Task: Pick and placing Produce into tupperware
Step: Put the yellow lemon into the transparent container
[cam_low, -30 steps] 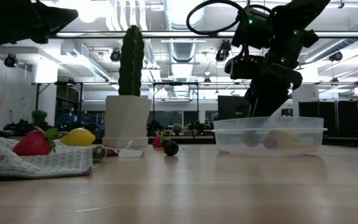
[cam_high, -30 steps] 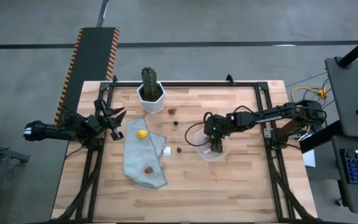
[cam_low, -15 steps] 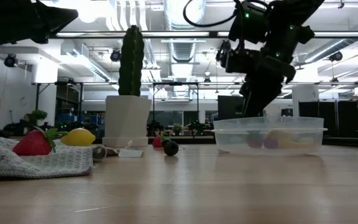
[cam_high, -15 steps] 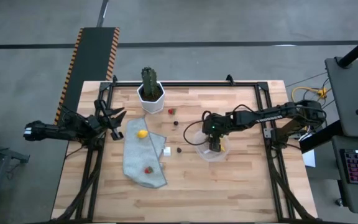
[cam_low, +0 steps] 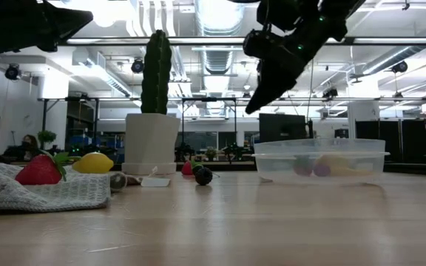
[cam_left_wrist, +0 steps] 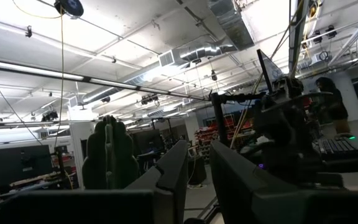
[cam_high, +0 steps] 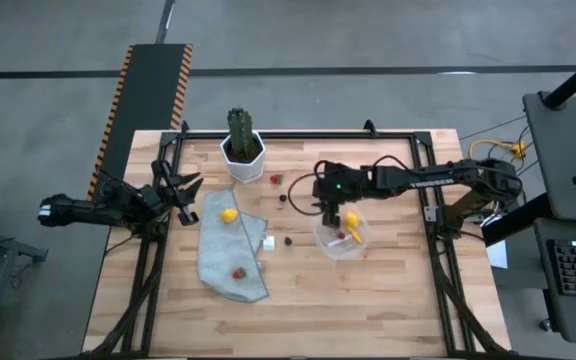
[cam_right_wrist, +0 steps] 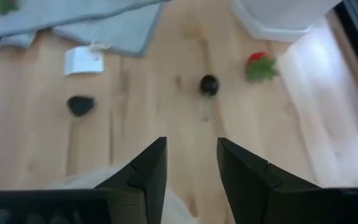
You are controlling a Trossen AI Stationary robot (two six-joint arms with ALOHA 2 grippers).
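The clear round tupperware [cam_high: 341,236] [cam_low: 320,159] stands right of the table's middle. It holds a yellow lemon [cam_high: 350,220] and small red pieces [cam_high: 338,238]. My right gripper [cam_high: 320,203] [cam_right_wrist: 191,163] hangs open above the tub's left rim, slanting down, with nothing between its fingers. On the wood beyond it lie two dark berries [cam_right_wrist: 209,84] [cam_right_wrist: 80,104] and a red strawberry [cam_right_wrist: 258,65]. A second lemon [cam_high: 228,214] and a strawberry [cam_high: 236,272] rest on the grey cloth [cam_high: 230,255]. My left gripper [cam_high: 186,188] [cam_left_wrist: 199,180] waits raised at the table's left edge, slightly open and holding nothing.
A green cactus [cam_high: 240,128] in a white pot [cam_high: 242,156] stands at the far edge, left of centre. A small white cube [cam_high: 268,241] lies by the cloth's right edge. Bare wood stretches along the table's near side and to the right of the tub.
My right gripper has risen out of the tupperware and gone toward the table's far-left, tipping less steeply downward. It carries nothing. The lemon it stood over now shows uncovered in the tub.
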